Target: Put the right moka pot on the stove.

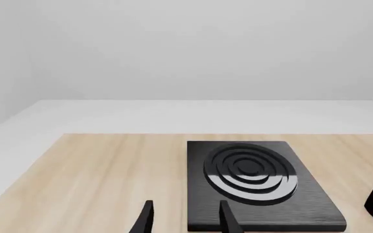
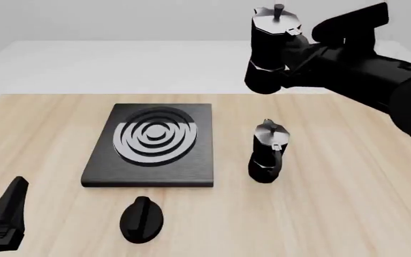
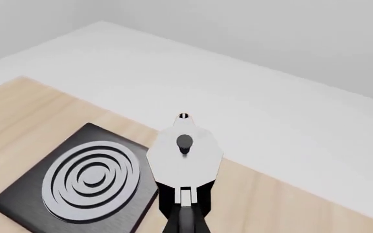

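Right gripper (image 2: 295,53) apparently clamped on right moka pot (image 2: 271,48) by handle, pot lifted clear; stove (image 2: 150,145) below, leftward; transfer and lowering remain; left gripper (image 1: 183,218) open

No lettering, label, brand mark or number can be read on any surface in these views.

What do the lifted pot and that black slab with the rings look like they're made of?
Lifted pot: seemingly metal, a matte black faceted body under a shiny silver lid. Slab: a dark, faintly streaked surface like brushed metal or stone, with silvery, glinting rings. These are renders, so that's only appearance.
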### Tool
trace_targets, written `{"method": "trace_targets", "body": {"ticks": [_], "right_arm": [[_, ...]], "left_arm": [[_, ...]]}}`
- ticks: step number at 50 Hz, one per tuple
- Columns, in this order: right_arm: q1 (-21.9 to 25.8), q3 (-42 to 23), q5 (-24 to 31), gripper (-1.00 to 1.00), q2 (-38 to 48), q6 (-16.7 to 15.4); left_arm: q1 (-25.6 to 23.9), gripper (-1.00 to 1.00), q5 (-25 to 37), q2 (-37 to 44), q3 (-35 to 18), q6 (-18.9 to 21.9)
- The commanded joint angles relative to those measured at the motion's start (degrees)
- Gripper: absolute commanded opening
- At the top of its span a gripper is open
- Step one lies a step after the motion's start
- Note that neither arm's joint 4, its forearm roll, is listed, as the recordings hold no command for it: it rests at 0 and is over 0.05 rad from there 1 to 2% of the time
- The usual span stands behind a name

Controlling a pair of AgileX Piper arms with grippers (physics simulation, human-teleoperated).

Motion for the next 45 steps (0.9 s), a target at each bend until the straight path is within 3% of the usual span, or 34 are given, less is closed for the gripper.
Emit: {"method": "trace_targets", "body": {"ticks": [1,5,14,45], "right_arm": [[2.2,-3.9,-2.3,-1.00,3.7,0.3],[2.8,-4.2,-3.1,-1.00,5.8,-0.9],[4.1,-4.0,-5.6,-1.00,8.3,1.2],[7.6,-9.6,-9.7,-1.00,19.1,1.8]], "left_arm": [[0.0,1.00,0.0,0.0,0.0,0.0],[0.0,1.00,0.0,0.0,0.0,0.0],[0.0,1.00,0.0,0.0,0.0,0.0],[0.0,1.00,0.0,0.0,0.0,0.0]]}}
